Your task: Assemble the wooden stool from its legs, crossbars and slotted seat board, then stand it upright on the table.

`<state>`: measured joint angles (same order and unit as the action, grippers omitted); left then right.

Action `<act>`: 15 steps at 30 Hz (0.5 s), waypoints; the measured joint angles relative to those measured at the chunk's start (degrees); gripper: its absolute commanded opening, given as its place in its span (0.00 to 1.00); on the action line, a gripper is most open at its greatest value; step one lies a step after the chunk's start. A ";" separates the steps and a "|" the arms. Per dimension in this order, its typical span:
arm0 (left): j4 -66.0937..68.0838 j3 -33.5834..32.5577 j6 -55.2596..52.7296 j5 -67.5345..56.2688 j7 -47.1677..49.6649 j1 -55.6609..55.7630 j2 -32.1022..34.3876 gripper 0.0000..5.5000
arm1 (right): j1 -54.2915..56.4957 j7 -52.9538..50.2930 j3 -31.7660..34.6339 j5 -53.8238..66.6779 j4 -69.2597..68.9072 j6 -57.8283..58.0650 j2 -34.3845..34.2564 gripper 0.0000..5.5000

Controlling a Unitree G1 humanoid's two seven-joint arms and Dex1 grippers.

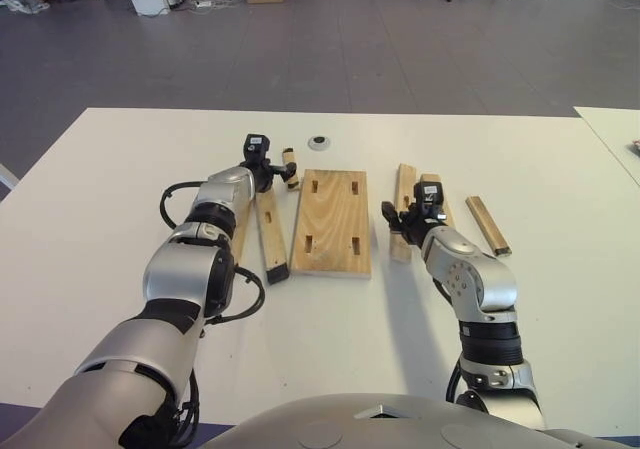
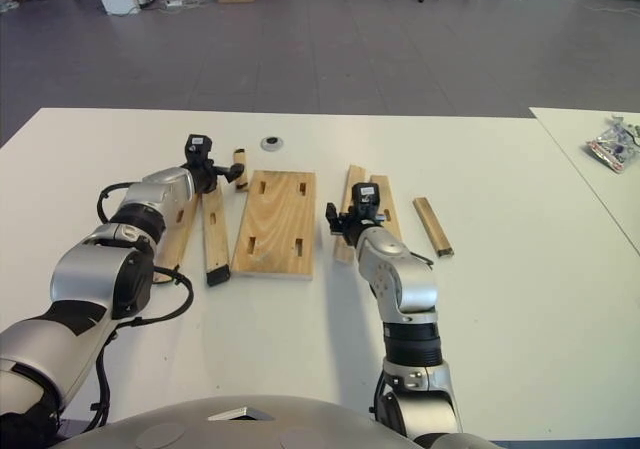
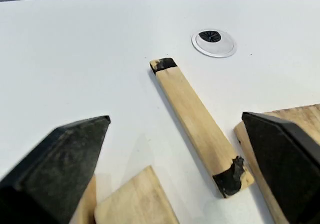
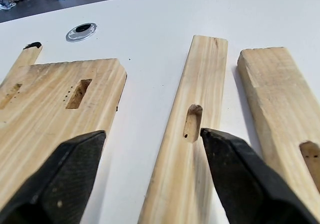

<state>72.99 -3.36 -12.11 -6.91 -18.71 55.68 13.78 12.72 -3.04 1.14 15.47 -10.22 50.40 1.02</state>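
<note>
Seat board (image 1: 331, 223) is laid flat mid-bench (image 1: 100, 189), its long axis pointed away from the robot. Left claw (image 1: 280, 175) is held released beside a short crossbar (image 1: 289, 164); right claw (image 1: 400, 219) is held released over a slotted leg (image 1: 405, 181).

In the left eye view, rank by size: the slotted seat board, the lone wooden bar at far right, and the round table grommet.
1. slotted seat board
2. lone wooden bar
3. round grommet
</note>
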 measured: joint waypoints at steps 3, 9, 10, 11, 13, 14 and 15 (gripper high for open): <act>2.08 0.46 0.09 2.79 1.11 0.28 0.02 0.89 | 0.00 0.02 -0.23 -0.09 -0.01 -0.03 -0.37 0.65; 2.83 4.27 1.36 9.15 -0.09 0.82 0.01 0.89 | 0.00 0.22 -0.81 -0.19 -0.09 -0.03 -0.46 0.65; 2.83 4.97 1.59 9.90 -0.12 0.93 -0.02 0.89 | 0.00 0.24 -0.98 -0.21 -0.12 -0.03 -0.47 0.65; 2.83 5.94 1.93 11.00 -0.26 0.99 -0.03 0.89 | 0.00 0.26 -1.17 -0.21 -0.18 -0.03 -0.48 0.65; 2.83 7.60 2.60 12.63 -0.32 1.10 -0.07 0.89 | -0.01 0.30 -1.31 -0.21 -0.23 -0.02 -0.52 0.65; 2.74 8.62 3.11 14.33 -0.34 1.26 -0.07 0.89 | -0.01 0.30 -1.34 -0.21 -0.27 -0.02 -0.53 0.65; 2.64 10.06 3.91 15.74 -0.33 1.34 -0.06 0.89 | -0.01 0.30 -1.39 -0.21 -0.31 -0.02 -0.54 0.65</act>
<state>75.63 6.70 -8.19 8.83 -19.04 57.02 13.72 12.71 -2.74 -0.25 15.26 -10.53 50.38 0.48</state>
